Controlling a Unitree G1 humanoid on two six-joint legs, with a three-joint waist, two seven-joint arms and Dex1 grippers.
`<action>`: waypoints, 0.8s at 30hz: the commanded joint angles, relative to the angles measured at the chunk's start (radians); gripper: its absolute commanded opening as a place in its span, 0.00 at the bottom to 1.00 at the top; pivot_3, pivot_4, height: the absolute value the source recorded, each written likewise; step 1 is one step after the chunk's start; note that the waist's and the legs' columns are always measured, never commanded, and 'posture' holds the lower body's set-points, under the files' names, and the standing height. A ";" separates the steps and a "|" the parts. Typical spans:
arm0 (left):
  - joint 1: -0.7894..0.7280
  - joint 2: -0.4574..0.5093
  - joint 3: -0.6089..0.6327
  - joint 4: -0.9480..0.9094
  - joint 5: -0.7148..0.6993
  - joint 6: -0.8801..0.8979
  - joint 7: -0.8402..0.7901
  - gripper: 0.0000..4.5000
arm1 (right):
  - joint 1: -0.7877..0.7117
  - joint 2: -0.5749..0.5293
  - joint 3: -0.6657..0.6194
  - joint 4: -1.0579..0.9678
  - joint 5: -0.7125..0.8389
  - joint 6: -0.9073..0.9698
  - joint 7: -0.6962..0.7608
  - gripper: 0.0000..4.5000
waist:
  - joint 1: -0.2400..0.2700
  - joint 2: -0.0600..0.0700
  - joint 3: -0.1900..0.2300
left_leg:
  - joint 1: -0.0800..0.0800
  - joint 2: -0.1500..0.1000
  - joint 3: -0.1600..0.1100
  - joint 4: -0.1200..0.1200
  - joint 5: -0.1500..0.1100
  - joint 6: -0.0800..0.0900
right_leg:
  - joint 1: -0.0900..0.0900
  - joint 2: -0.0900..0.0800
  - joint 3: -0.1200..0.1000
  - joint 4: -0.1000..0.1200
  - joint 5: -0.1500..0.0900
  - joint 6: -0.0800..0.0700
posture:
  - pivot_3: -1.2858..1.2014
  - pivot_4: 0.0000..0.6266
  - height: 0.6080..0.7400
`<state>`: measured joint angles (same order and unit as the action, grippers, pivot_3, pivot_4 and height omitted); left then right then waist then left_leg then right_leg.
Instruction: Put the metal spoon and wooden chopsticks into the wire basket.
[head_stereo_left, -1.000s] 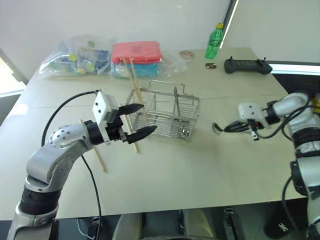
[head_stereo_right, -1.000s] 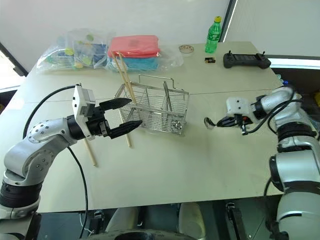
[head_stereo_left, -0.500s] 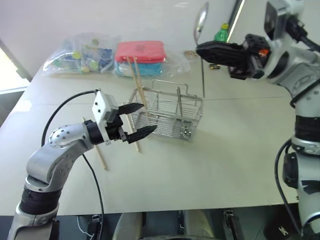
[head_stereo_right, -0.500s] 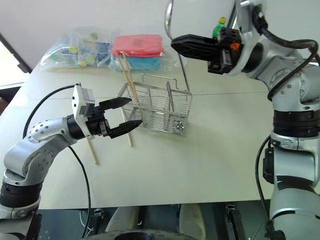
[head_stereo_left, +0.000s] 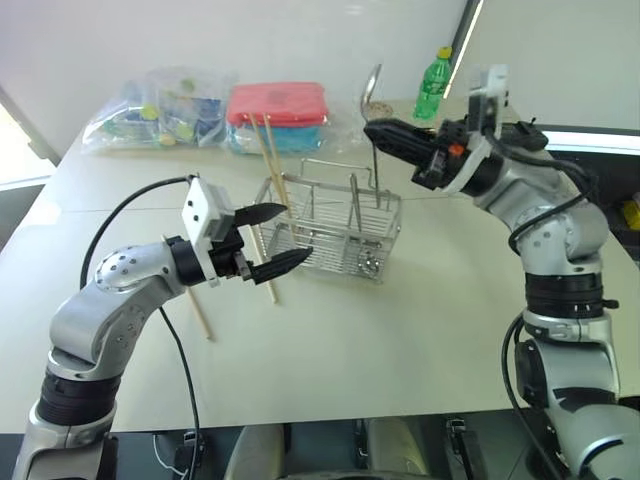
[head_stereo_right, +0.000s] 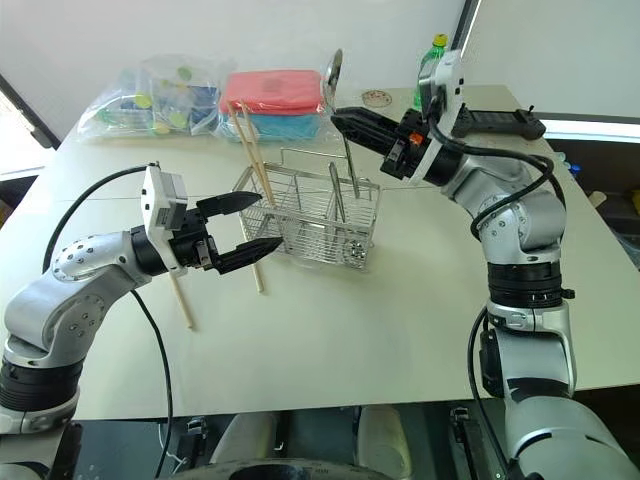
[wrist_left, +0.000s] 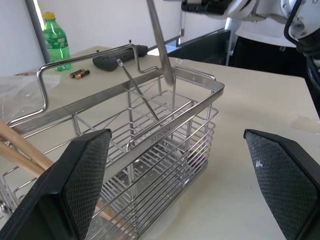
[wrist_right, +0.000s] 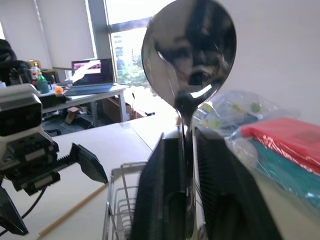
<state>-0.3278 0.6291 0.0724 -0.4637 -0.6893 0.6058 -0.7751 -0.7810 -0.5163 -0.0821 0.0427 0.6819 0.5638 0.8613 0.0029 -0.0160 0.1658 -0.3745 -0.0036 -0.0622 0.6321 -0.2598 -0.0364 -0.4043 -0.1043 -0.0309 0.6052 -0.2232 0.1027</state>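
The pale counter (head_stereo_left: 420, 330) stretches wide and bare on the near side of the wire basket (head_stereo_left: 335, 228), with open surface also to the basket's right out to the counter's edge; behind the basket the far edge is crowded with clear bags (head_stereo_left: 160, 110) and a red and teal stack (head_stereo_left: 275, 115), and further right stand a green bottle (head_stereo_left: 431, 84) and a black controller (head_stereo_right: 500, 122). The basket stands upright around the middle of the counter, its raised handle on top, with a utensil already leaning in one compartment. The left tool (head_stereo_left: 268, 238) sits just left of the basket at rim height, its two black fingers spread wide with nothing between them, one tip close to the basket's left end. The right tool (head_stereo_left: 380, 133) reaches in above the basket's right end and pinches the metal spoon (head_stereo_left: 373, 85) by its handle, bowl up, the handle's lower end hanging down at the basket's top rim; whether it touches the wire I cannot tell. Two wooden chopsticks (head_stereo_left: 264, 150) lean out of the basket's left end, tips angled toward the red stack; another stick (head_stereo_left: 195, 308) lies flat on the counter left of the basket, beneath the left arm.
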 joint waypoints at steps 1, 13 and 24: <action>-0.017 0.011 0.030 -0.029 -0.017 -0.003 0.003 1.00 | 0.001 0.008 -0.010 -0.010 -0.032 -0.040 -0.004 0.58 | -0.001 0.000 0.000 | 0.000 0.000 0.000 0.000 0.000 0.000 | -0.001 0.000 0.000 0.000 0.000 0.000 | 0.52 0.24 0.63; -0.046 0.013 0.060 0.000 -0.030 0.017 0.026 1.00 | 0.035 -0.053 -0.078 -0.104 -0.025 -0.008 -0.030 0.99 | -0.013 0.000 0.000 | 0.000 0.000 0.000 0.000 0.000 0.000 | -0.001 0.000 0.000 0.002 -0.001 -0.002 | 0.52 0.24 0.63; -0.048 0.064 0.262 0.056 -0.115 0.169 0.186 1.00 | 0.026 -0.455 -0.090 -0.252 0.029 0.107 0.286 0.99 | -0.012 -0.001 0.001 | 0.000 0.000 -0.001 -0.001 -0.001 0.001 | -0.001 0.000 0.000 0.001 -0.002 -0.002 | 0.52 0.24 0.63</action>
<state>-0.3703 0.6714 0.2637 -0.4112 -0.7758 0.7372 -0.6274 -0.7669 -0.9305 -0.1630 -0.1514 0.6918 0.6565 1.0686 -0.0089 -0.0168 0.1668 -0.3749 -0.0031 -0.0632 0.6306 -0.2606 -0.0351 -0.4055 -0.1041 -0.0310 0.6053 -0.2254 0.1011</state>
